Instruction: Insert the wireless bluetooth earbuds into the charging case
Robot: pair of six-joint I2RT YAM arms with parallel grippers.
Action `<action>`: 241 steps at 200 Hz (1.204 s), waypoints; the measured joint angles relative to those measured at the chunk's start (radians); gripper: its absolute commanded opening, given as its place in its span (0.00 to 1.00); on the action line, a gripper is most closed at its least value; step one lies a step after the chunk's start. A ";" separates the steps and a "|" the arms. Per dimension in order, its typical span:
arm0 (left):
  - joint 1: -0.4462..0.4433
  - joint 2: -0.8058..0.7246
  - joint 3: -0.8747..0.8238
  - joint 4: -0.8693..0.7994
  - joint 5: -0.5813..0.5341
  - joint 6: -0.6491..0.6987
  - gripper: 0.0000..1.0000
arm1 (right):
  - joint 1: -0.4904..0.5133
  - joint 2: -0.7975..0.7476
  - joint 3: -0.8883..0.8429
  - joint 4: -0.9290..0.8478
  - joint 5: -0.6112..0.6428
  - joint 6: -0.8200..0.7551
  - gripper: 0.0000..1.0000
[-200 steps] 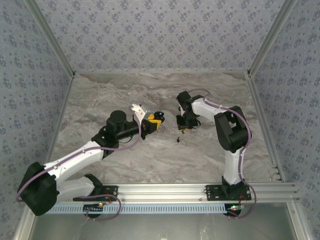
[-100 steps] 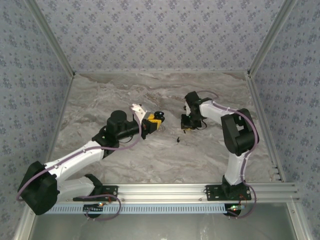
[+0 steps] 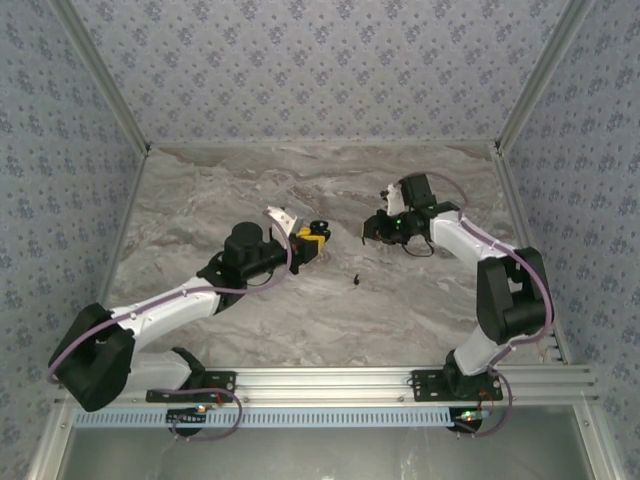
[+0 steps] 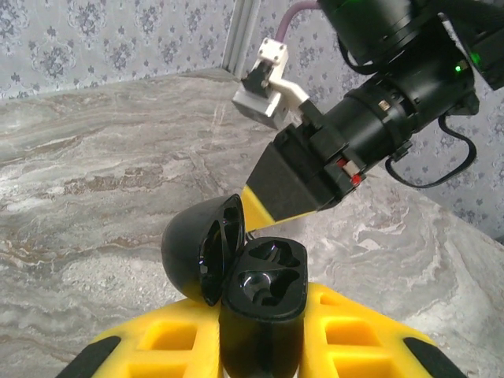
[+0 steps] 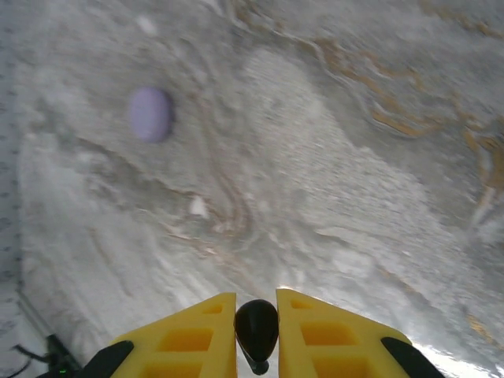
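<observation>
Holding, left gripper (image 3: 311, 240): yellow fingers closed narrow on the charging case (image 3: 318, 229), clamped on both sides of its lower body.
Left gripper, wrist view (image 4: 260, 350): charging case (image 4: 264, 315) stands upright between the fingers.
Lid (image 4: 201, 248): swung open, tipped over to the left of the body, hinge side touching it.
Case wells: two dark hollows face up; too dark to see detail inside.
Right gripper (image 3: 371, 230): fingers closed narrow on the first earbud (image 5: 257, 327), a small black drop-shaped piece pinched between the two yellow pads, its thin end pointing away from the gripper's camera side.
Right gripper, own view (image 5: 256, 301): aimed down at the table (image 5: 331, 157).
Right gripper, left wrist view (image 4: 254, 206): yellow tip sits just behind the open lid, near the case; touching or not, cannot tell.
Second earbud (image 3: 355, 279): tiny black piece lying on the table (image 3: 250, 190), below and between the two grippers, apart from both.
Lilac spot (image 5: 150, 114): blurred oval on the marble, cannot tell what it is.
Arms: both reach toward mid-table, tips facing each other.
</observation>
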 measured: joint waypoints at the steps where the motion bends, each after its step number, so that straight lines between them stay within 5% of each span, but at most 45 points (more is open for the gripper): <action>1: -0.001 0.000 0.000 0.002 -0.001 -0.002 0.21 | 0.000 -0.001 0.000 0.001 -0.002 0.000 0.17; 128: -0.016 0.005 -0.019 0.096 -0.124 -0.069 0.21 | 0.000 -0.207 0.000 0.145 -0.196 0.080 0.18; 241: -0.028 0.005 -0.019 0.169 -0.041 -0.073 0.21 | 0.095 -0.255 0.109 0.163 -0.236 0.066 0.19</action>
